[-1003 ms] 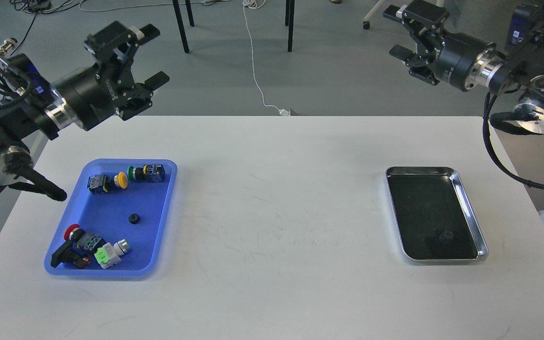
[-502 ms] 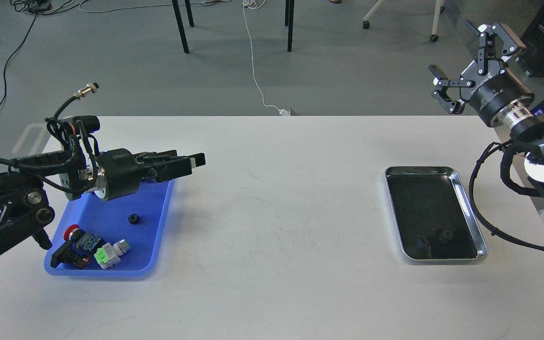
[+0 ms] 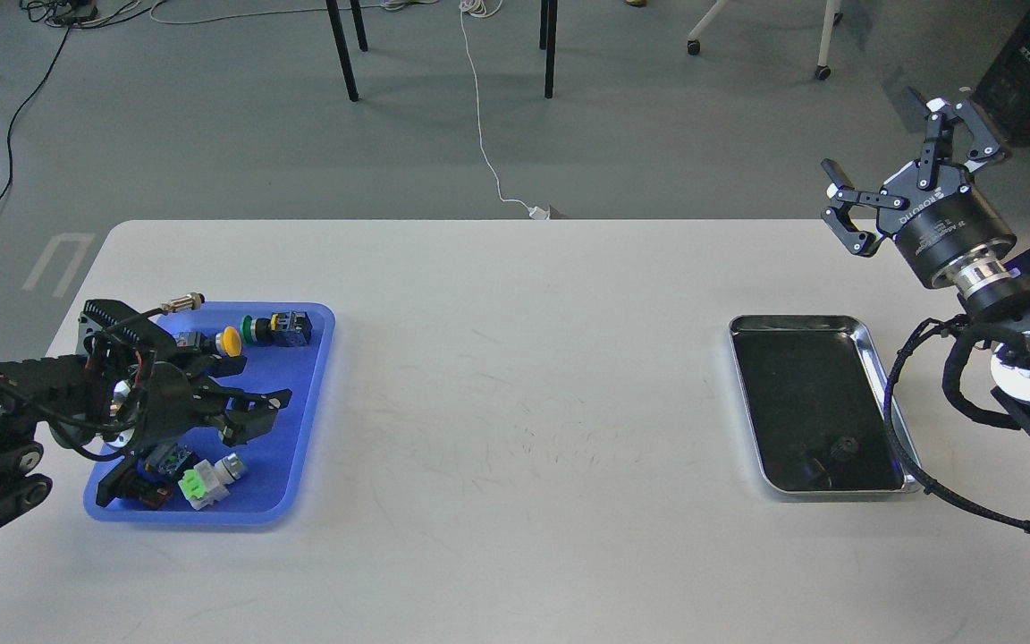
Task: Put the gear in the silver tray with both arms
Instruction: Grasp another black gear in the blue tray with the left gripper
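The silver tray (image 3: 877,358) lies at the table's right, and a small dark round part (image 3: 844,444) shows on its dark floor. The small black gear seen before in the blue tray (image 3: 314,376) is hidden under my left gripper (image 3: 260,416). That gripper is low inside the blue tray with its fingers spread; I cannot tell whether it touches the gear. My right gripper (image 3: 895,170) is open and empty. It is raised above the table's back right corner, behind the silver tray.
The blue tray also holds several push-button switches: yellow (image 3: 229,339), green (image 3: 251,329), and a light green and white one (image 3: 202,483). The right arm's black cable (image 3: 904,447) hangs over the silver tray's right rim. Chair legs stand beyond the table.
My left gripper dropped from above the blue tray's back edge down into the tray, over the gear. My right gripper shifted slightly right and lower, still open.
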### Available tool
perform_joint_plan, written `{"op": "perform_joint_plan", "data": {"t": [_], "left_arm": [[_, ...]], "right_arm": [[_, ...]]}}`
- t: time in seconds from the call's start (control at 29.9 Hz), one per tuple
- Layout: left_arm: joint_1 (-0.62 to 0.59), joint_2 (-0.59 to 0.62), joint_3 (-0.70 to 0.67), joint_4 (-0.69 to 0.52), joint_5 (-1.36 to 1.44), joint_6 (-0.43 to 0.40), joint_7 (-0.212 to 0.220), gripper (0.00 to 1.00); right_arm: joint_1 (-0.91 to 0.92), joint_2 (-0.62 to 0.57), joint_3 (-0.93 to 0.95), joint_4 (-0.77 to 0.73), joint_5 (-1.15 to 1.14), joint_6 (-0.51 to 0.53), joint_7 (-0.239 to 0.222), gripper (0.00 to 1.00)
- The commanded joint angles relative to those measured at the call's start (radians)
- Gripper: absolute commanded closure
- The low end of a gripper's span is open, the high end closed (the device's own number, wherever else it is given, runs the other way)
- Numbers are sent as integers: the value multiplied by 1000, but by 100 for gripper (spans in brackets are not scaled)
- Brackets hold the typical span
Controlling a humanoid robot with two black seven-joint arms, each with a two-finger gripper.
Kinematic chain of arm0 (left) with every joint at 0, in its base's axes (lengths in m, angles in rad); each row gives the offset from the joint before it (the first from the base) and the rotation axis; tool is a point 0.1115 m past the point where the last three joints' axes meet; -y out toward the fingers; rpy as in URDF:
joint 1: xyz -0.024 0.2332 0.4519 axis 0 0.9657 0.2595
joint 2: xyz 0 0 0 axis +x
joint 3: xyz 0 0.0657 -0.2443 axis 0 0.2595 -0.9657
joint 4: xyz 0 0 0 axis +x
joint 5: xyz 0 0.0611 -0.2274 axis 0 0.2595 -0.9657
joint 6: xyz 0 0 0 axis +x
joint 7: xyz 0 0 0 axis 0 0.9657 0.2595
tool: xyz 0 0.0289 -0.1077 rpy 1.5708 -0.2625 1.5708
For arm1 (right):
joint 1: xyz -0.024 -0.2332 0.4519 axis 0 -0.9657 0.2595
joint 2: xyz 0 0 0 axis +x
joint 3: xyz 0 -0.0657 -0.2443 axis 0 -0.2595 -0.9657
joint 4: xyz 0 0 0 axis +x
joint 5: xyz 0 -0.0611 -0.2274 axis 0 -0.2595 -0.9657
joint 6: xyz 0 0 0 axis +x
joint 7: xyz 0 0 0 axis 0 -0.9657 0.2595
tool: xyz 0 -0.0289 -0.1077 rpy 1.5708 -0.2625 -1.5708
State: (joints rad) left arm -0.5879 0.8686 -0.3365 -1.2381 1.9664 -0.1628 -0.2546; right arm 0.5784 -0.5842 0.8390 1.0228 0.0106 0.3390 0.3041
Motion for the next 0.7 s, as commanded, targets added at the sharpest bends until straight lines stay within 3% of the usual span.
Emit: {"op": "perform_joint_plan", "data": {"t": [0.0, 0.67], "left_arm": [[13, -5, 1, 11, 0, 0, -2, 44], [51, -60, -1, 85, -3, 0, -2, 48]], "right_arm": [[0, 6, 35, 0, 0, -2, 1, 4], [1, 24, 61, 2, 0, 0, 1, 3]]}}
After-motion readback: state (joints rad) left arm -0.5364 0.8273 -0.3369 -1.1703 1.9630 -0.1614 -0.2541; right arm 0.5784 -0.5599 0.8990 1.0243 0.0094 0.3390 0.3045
